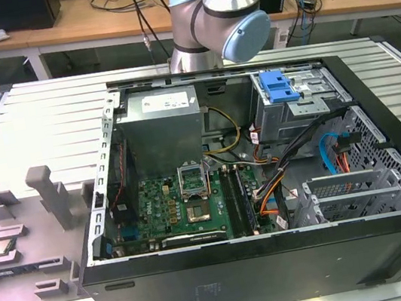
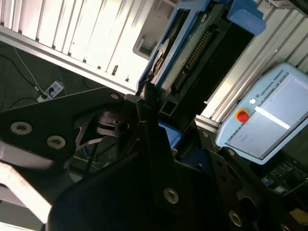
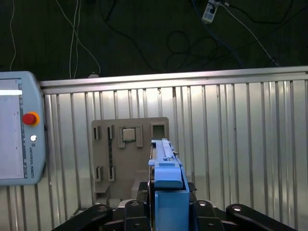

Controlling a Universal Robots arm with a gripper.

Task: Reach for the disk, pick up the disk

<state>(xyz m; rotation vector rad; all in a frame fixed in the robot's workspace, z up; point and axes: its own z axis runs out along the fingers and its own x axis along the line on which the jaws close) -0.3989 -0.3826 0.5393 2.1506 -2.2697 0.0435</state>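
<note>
In the exterior view the arm (image 1: 220,10) rises out of the top of the picture behind an open computer case (image 1: 240,259). The case lies on its side on a ribbed metal desk (image 1: 42,114). A blue bracket (image 1: 280,86) sits in the case's drive cage. A grey fixture tray (image 1: 40,222) holding a small CPU chip (image 1: 0,249) stands on the desk at the exterior view's left. Wooden benches strewn with cables (image 1: 108,1) run behind.

In the second wrist view the disk (image 2: 187,57) is seen from its connector edge, its blue frame running along it. The dark fingers (image 2: 153,139) are clenched on it. A teach pendant (image 2: 264,115) lies on the desk slats beyond.

In the first wrist view the disk stands edge-on in the gripper (image 3: 166,206), apparently well above the desk, with the tray and pendant under it.

The hold seems to be on the plastic frame, not the metal body. The frame may flex or slide, so the disk could pivot or slip out during a quick swing. A fall would end on hard ribbed metal or the pendant, and the bare connector pins would be the likeliest damage.

The desk is grooved aluminium, hard and unforgiving. Past its edge is dark floor with loose cables and a power strip (image 3: 210,12).
</note>
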